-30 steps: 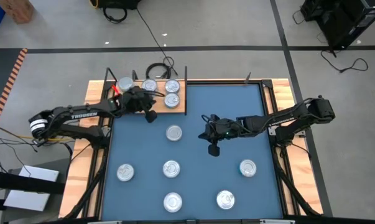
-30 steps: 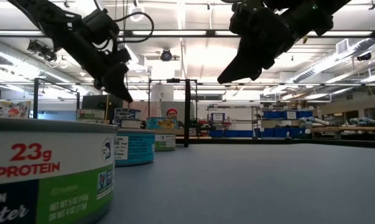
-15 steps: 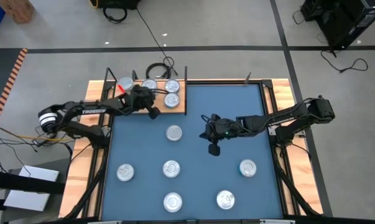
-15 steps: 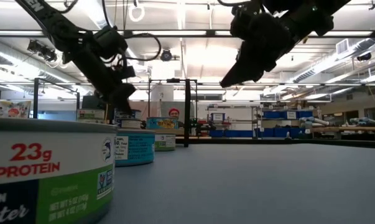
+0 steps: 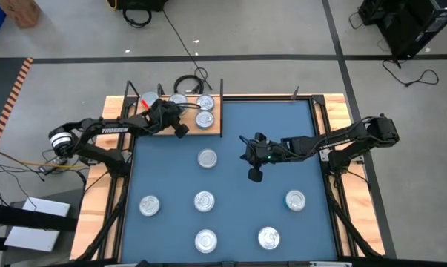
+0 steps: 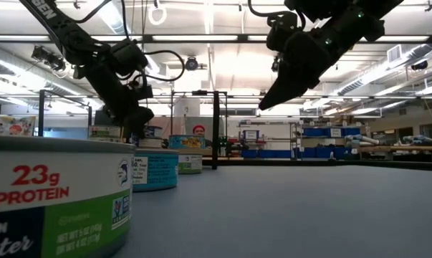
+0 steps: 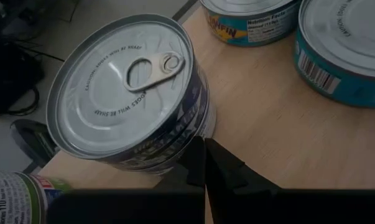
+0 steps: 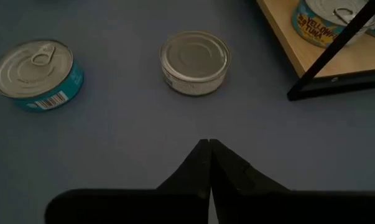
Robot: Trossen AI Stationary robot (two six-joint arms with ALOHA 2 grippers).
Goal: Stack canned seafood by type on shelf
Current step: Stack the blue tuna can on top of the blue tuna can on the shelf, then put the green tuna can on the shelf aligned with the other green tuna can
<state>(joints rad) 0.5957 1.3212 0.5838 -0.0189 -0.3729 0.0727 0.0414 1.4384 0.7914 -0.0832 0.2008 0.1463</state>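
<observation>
Nearest to us in the low view stood a green-labelled tin [image 6: 54, 193], with a blue-labelled tin [image 6: 155, 169] behind it on the blue mat [image 5: 230, 215] that covered the desk [image 5: 340, 222].

From above, we counted six tins loose on the mat. Two lay at the near edge: one [image 5: 205, 240] left of centre and another [image 5: 268, 237] to its right. One row farther stood a tin [image 5: 149, 205] at the left, a tin [image 5: 204, 200] in the middle and a tin [image 5: 295, 199] at the right. Beyond them a plain silver tin [image 5: 207, 158] lay alone, short of the shelf.

The right gripper [image 5: 254, 175] hung above the middle of the mat, well apart from every tin; its fingers [image 8: 207, 167] were pressed together and held nothing.

Farthest off, the shelf [image 5: 212, 132] sat at the mat's far-left corner, with thin black uprights. We saw several tins on it, among them a pair [image 5: 204, 111] side by side near its right end. The left gripper [image 5: 180, 130] hovered over the shelf's near edge, its fingers [image 7: 206, 165] closed and empty, their tips just beside a dark-labelled tin with a ring-pull lid [image 7: 128, 96]. Whether they touched it, we could not tell.
</observation>
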